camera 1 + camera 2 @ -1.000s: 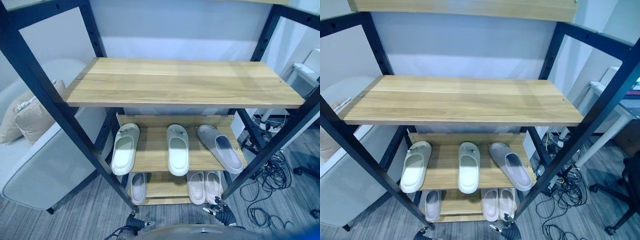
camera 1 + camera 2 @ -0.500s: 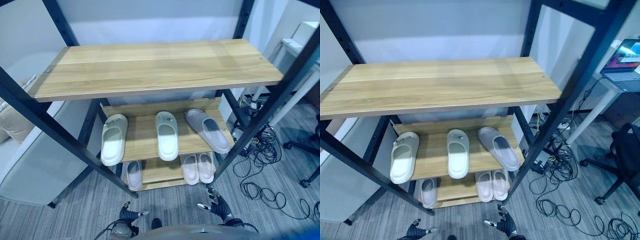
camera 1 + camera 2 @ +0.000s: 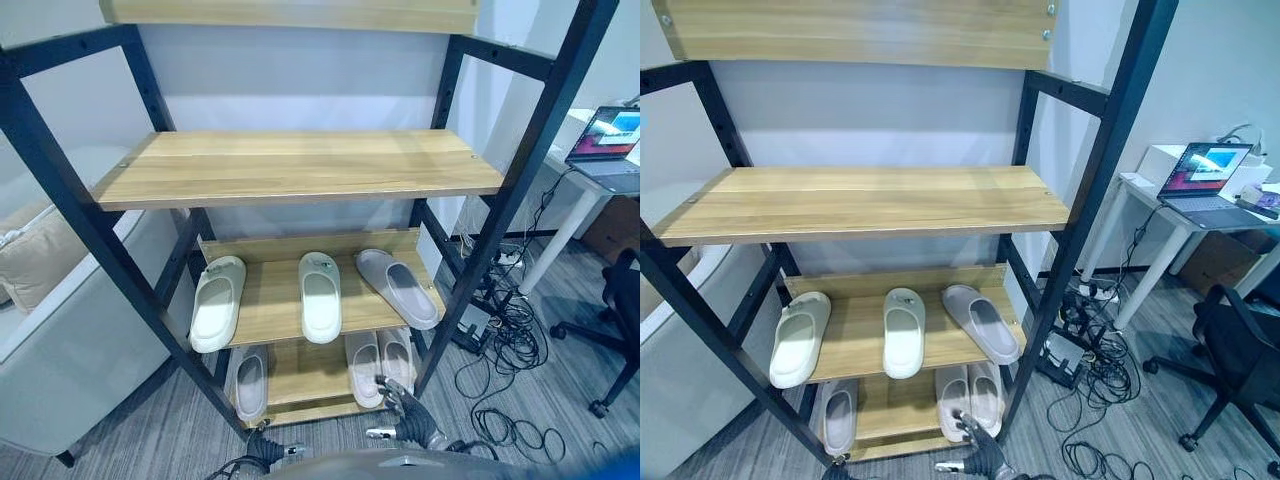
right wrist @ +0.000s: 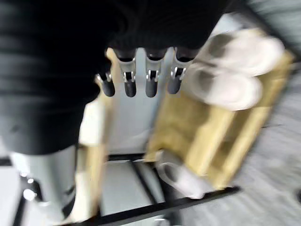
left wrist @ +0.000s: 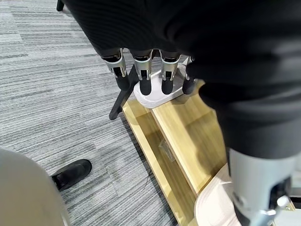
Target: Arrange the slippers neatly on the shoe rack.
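Observation:
The shoe rack's middle shelf (image 3: 272, 305) carries three slippers: a white one (image 3: 217, 303) at the left, a white one (image 3: 319, 296) in the middle, and a grey one (image 3: 399, 287) at the right that lies askew. On the bottom shelf (image 3: 305, 375) a single pale slipper (image 3: 250, 381) lies at the left and a pale pair (image 3: 380, 355) at the right. My right hand (image 3: 405, 422) hangs low in front of that pair, open and empty. My left hand (image 3: 265, 448) hangs by the rack's front left foot, its fingers (image 5: 142, 75) straight and holding nothing.
The wide upper shelf (image 3: 300, 165) is bare wood. A pale sofa (image 3: 70, 340) with a beige cushion stands left of the rack. To the right are a desk with a laptop (image 3: 605, 135), a black office chair (image 3: 620, 300) and loose cables (image 3: 500, 335) on the floor.
The whole picture has shifted, so the camera has moved and now looks at the rack more from the front. The slippers lie as before. Both hands stay low and empty.

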